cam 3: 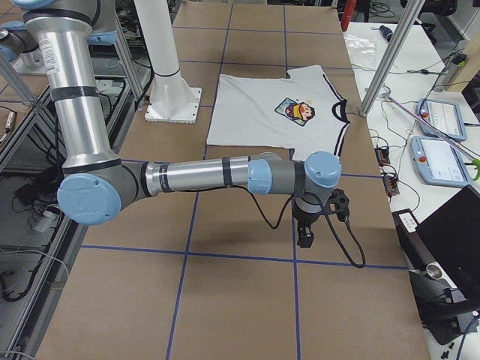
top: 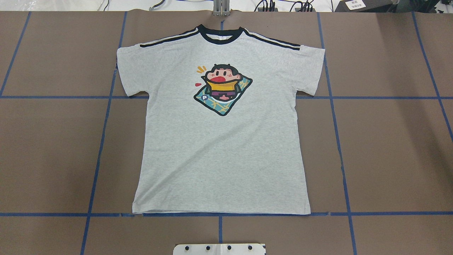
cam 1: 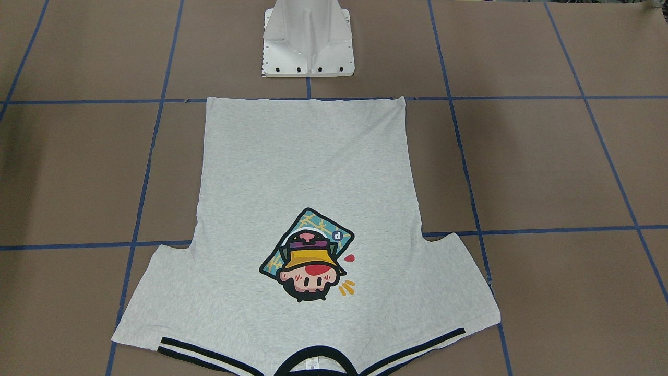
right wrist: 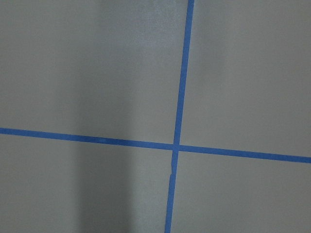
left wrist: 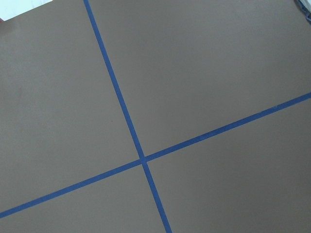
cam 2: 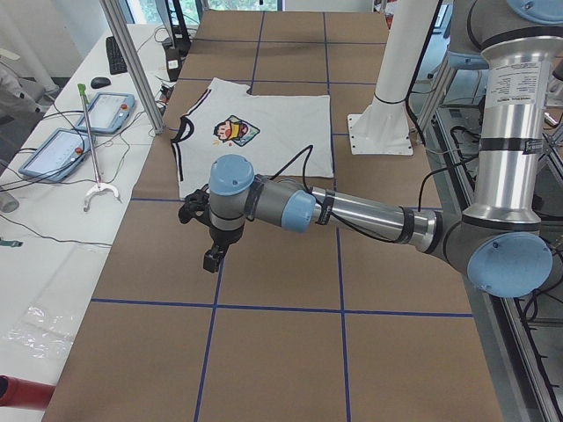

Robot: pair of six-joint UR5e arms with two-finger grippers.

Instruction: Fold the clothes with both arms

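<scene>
Nearest to me in the left-end view is the left arm (cam 2: 369, 215). Its upper section stands upright by the table's edge, the elbow is bent about square, and the forearm reaches out level across the table. At the wrist the left claw (cam 2: 212, 260) hangs pointing straight down over bare brown paper (left wrist: 218, 63). I only get it from the side, so I cannot tell how far its jaws are open, and I can make out nothing held in them. Its wrist camera gives me just paper and a cross of blue tape (left wrist: 142, 158).

The shirt (top: 219, 152) lies to that claw's right, well apart from it, in the middle of the table. It is spread flat and unfolded, print up, with both sleeves out. The hem runs along a tape line on the side nearest the pedestal (cam 1: 308, 47), and the black collar points away from it. Neither claw touches the cloth.

Further right, the right arm (cam 3: 195, 176) takes much the same pose: upright column, bent elbow, forearm level over the table. The right claw (cam 3: 306, 238) points down over bare paper, with the shirt well off to its left. A side view is all I have here too, so I cannot tell its opening, and I see nothing gripped. Its wrist camera shows paper and another tape cross.
</scene>
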